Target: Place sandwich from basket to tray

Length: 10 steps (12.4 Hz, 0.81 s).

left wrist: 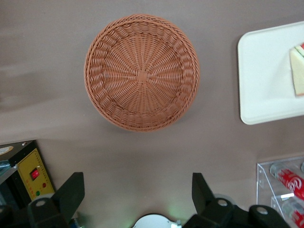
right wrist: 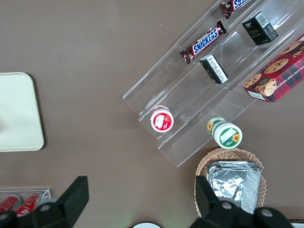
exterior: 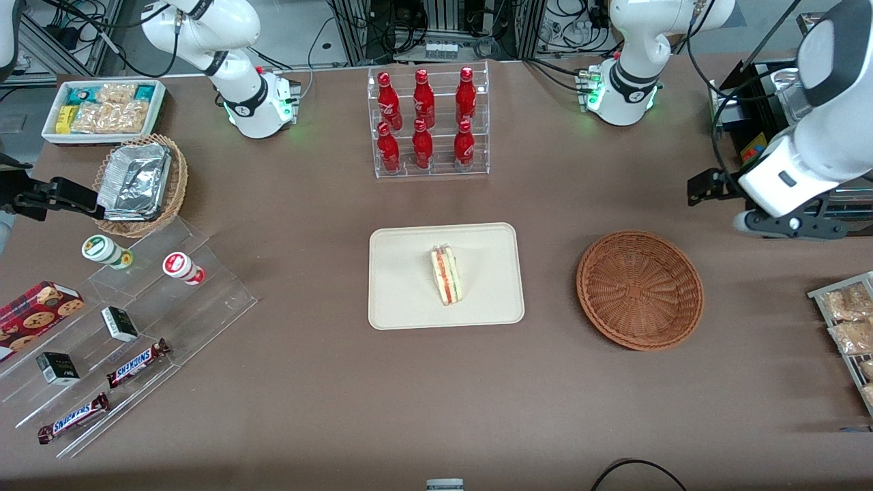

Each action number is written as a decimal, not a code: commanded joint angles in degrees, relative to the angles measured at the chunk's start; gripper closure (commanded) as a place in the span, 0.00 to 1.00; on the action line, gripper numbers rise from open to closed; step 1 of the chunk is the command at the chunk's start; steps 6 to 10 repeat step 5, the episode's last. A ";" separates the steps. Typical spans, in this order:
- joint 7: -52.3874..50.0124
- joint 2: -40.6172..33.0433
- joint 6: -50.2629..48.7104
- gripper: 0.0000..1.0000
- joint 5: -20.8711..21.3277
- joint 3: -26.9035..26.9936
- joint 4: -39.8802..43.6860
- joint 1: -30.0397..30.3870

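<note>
The sandwich [exterior: 445,275], a pale wedge with red and green filling along its edge, lies in the middle of the cream tray [exterior: 409,300] at the table's centre. Beside the tray, toward the working arm's end, sits the round reddish-brown basket [exterior: 640,290] with nothing in it. My gripper [exterior: 704,187] hangs high over the table, farther from the front camera than the basket and a little more toward the working arm's end. In the left wrist view the gripper [left wrist: 137,190] is open and holds nothing, with the basket [left wrist: 141,72], the tray [left wrist: 263,71] and the sandwich [left wrist: 298,71] all in sight.
A clear rack of red bottles [exterior: 428,123] stands farther from the front camera than the tray. A wire rack of snack packets [exterior: 849,327] and a black box with a yellow panel [left wrist: 33,173] sit at the working arm's end. Acrylic steps with candy bars [exterior: 129,320], a tan foil-tray basket [exterior: 140,184] and a white snack bin [exterior: 102,109] lie toward the parked arm's end.
</note>
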 commanded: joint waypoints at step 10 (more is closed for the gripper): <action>2.48 -2.91 -3.51 0.00 -1.03 1.15 2.36 1.28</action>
